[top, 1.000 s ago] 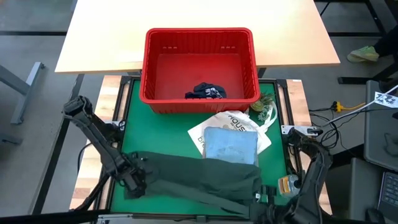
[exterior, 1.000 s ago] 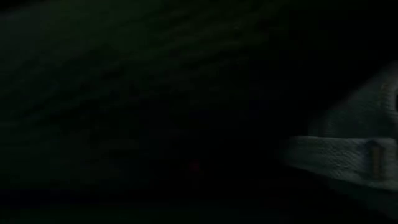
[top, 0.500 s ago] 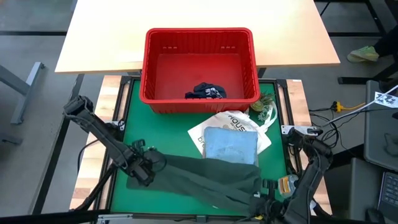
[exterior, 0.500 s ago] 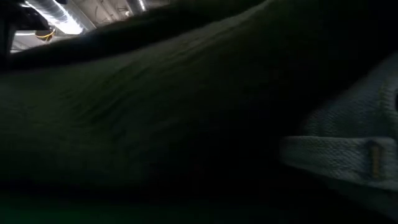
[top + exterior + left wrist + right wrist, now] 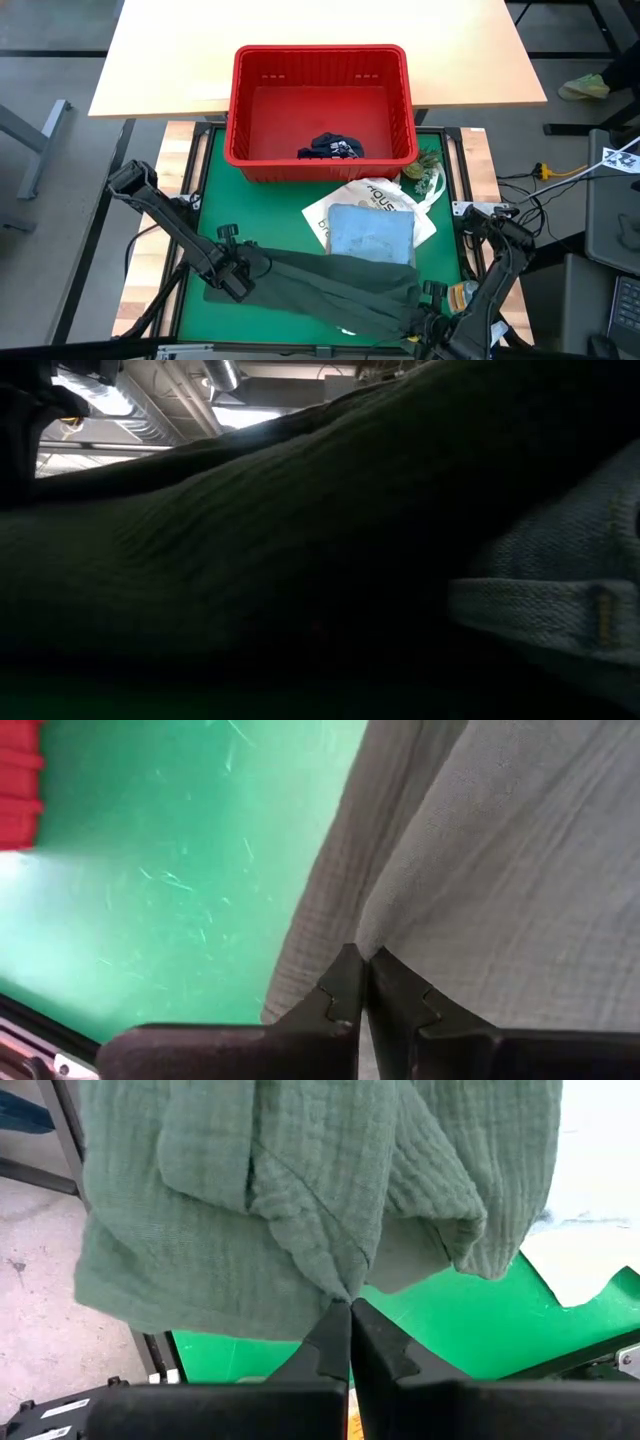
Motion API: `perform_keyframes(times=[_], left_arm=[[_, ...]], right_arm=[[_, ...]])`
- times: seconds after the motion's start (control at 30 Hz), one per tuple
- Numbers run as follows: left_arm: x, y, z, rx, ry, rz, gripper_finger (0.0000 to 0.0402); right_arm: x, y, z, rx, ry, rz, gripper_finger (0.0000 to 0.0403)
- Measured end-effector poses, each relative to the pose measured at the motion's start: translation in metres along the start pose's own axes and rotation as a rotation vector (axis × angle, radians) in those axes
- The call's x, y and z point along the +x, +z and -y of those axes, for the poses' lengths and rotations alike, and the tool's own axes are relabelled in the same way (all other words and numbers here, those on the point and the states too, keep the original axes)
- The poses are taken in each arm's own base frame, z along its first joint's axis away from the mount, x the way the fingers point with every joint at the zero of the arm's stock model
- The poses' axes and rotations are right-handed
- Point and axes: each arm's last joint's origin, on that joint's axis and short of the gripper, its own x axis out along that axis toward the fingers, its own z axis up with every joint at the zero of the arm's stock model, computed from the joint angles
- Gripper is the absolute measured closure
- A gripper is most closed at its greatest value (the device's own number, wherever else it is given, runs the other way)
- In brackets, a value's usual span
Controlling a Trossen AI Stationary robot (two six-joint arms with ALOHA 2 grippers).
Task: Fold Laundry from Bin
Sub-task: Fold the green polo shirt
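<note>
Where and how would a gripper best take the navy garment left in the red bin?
Probably from straight above, pinching the raised middle of the navy garment: it lies bunched on the floor of the bin, up against the near wall, so only the open top gives access.

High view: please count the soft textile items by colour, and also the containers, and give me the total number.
Dark olive-green garment, pinched at its ends by the left gripper and right gripper: 1
Light blue folded garment: 1
Navy garment in the bin: 1
White tote bag: 1
Red bin: 1
Total: 5
</note>
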Motion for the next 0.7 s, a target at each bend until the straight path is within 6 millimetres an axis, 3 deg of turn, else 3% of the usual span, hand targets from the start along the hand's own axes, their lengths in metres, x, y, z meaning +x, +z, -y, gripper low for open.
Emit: perform_keyframes(times=[0.37, 0.7], left_arm=[[0.0001, 0.0015, -0.0011, -0.01, 0.03, 0.043, 0.034], [-0.0001, 0.0048, 0.0026, -0.027, 0.002, 0.09, 0.0298]], right_arm=[[0.0, -0.0002, 0.0, -0.02, 0.0, -0.002, 0.0401], [0.0, -0.0002, 0.0, -0.02, 0.0, -0.002, 0.0342]])
